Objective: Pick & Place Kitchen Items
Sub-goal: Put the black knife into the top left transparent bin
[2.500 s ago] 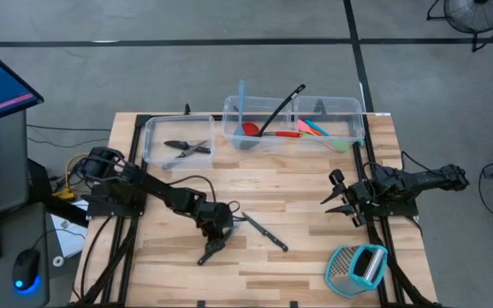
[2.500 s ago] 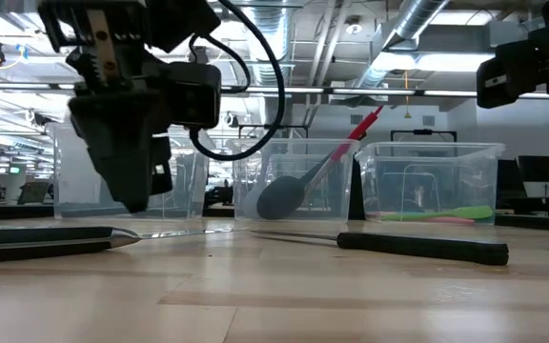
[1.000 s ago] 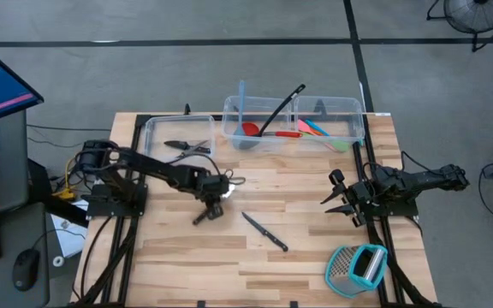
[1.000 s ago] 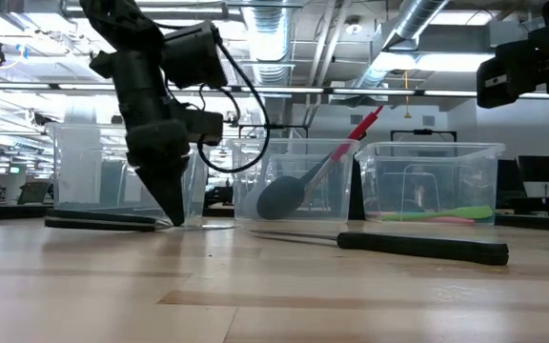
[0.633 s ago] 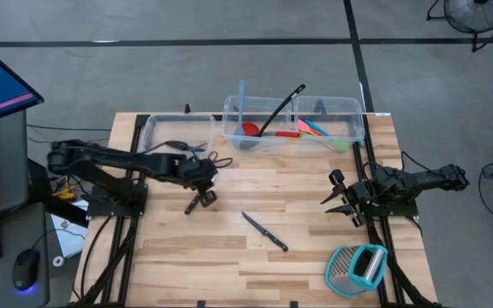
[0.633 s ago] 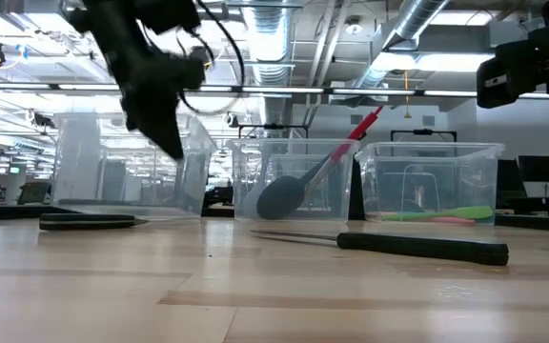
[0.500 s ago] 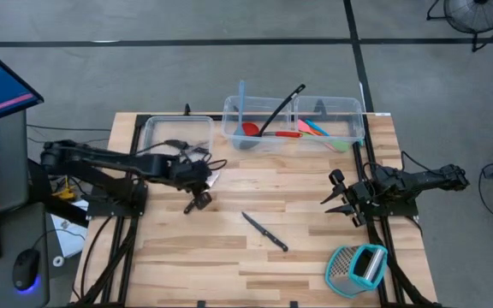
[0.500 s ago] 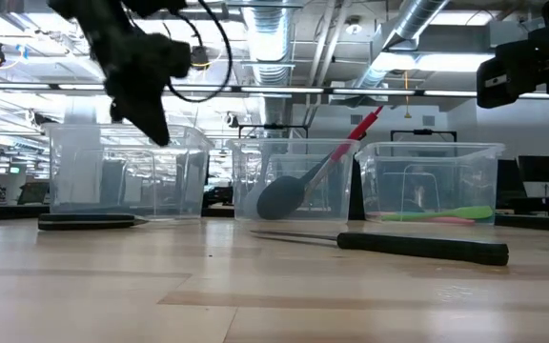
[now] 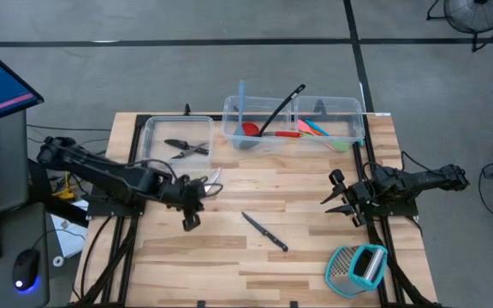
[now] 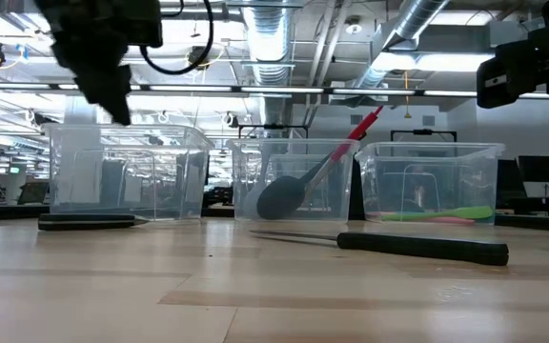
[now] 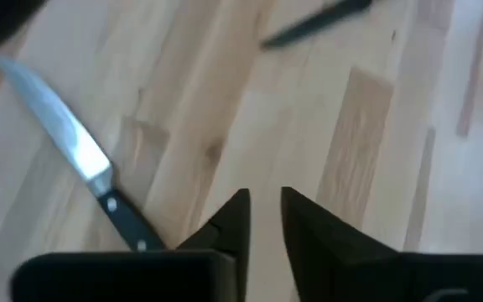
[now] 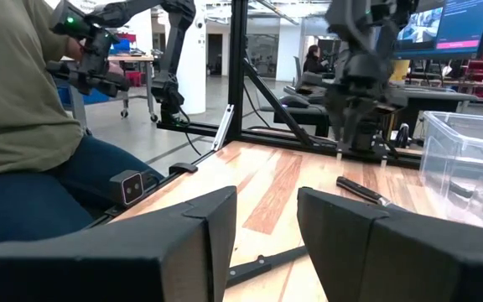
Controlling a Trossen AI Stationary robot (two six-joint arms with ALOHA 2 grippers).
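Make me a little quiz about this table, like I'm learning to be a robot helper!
1. True or false: the grater lies inside a bin.
2. Which bin holds the black spoon? A) left B) middle C) right
3. Fill in: the right tool is open and holds ____.

Key:
1. False. It lies on the bare table, near the front right corner.
2. B. The spoon leans in the middle bin.
3. Nothing.
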